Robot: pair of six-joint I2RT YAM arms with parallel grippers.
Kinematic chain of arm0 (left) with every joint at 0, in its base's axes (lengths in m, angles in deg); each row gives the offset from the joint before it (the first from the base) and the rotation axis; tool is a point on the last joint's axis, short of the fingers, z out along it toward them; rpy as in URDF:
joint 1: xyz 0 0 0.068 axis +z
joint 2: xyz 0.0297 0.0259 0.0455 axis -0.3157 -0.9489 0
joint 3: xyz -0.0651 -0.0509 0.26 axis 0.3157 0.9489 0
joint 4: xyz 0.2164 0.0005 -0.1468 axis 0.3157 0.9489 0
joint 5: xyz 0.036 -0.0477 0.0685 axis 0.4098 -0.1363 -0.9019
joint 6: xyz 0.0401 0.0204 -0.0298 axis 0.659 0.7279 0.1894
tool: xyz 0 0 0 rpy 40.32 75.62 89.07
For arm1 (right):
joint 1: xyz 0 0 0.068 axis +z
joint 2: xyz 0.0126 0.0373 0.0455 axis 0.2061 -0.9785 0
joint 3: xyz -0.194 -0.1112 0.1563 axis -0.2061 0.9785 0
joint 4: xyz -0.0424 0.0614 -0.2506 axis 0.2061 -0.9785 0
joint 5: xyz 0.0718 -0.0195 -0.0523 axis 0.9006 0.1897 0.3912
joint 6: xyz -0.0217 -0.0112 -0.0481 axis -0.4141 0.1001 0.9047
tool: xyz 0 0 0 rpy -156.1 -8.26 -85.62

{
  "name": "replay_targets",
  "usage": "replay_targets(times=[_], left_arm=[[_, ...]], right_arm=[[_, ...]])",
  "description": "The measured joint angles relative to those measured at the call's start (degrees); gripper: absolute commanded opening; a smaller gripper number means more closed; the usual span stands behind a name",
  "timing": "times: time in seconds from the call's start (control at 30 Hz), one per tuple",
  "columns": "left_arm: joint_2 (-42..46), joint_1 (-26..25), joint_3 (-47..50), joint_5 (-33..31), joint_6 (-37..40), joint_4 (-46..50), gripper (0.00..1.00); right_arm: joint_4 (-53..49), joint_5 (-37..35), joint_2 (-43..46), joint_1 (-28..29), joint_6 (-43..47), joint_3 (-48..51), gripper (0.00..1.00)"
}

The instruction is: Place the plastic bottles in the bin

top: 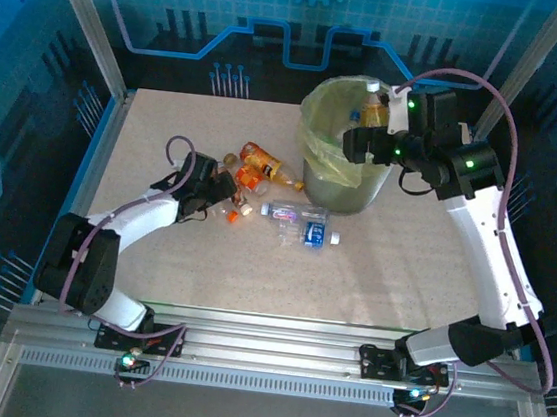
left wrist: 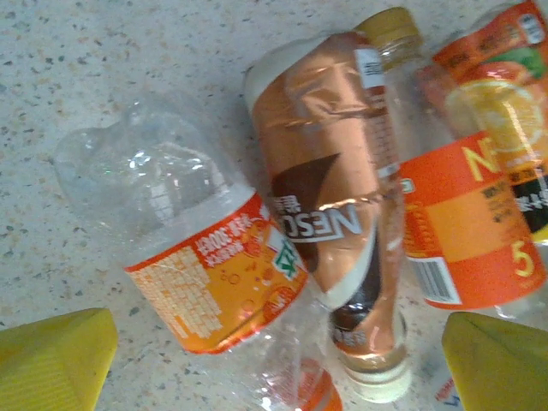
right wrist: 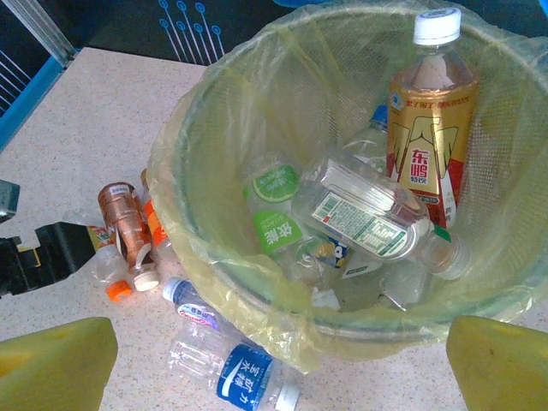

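My left gripper (left wrist: 278, 377) is open low over a cluster of plastic bottles on the table. Between its yellow fingers (left wrist: 56, 360) lie a crushed clear bottle with an orange label (left wrist: 205, 274) and a brown bottle (left wrist: 330, 197). An orange-labelled bottle (left wrist: 467, 214) lies just right of them. My right gripper (right wrist: 278, 377) hangs open and empty over the near rim of the bin (right wrist: 257, 282). The bin (top: 323, 123) holds several bottles, among them an upright gold-and-red one (right wrist: 432, 128) and a green-labelled one (right wrist: 278, 214). Two clear blue-labelled bottles (top: 302, 221) lie in front of the bin.
The left gripper (top: 223, 187) sits mid-table, left of the bin. The right arm (top: 478, 221) arches along the table's right side. A small orange cap (top: 232, 215) lies near the left gripper. Metal frame posts and blue walls ring the speckled table (top: 402, 273).
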Motion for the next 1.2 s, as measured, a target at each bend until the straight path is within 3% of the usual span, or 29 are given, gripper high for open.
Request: replay_targets(times=[0.4,0.93,1.2], left_arm=[[-5.81,1.25,-1.92,-0.66,-0.61,1.22,0.97],[-7.96,1.81,-2.16,-1.05,-1.07,1.25,0.8],[-7.96,2.6,-0.2,-0.98,-2.43,0.7,0.78]], right_arm=[[1.33,0.02,0.24,0.11,-0.61,0.94,1.0],[2.27,0.02,-0.09,0.5,-0.83,0.96,1.0],[2.32,0.02,-1.14,0.76,-0.83,0.96,1.0]])
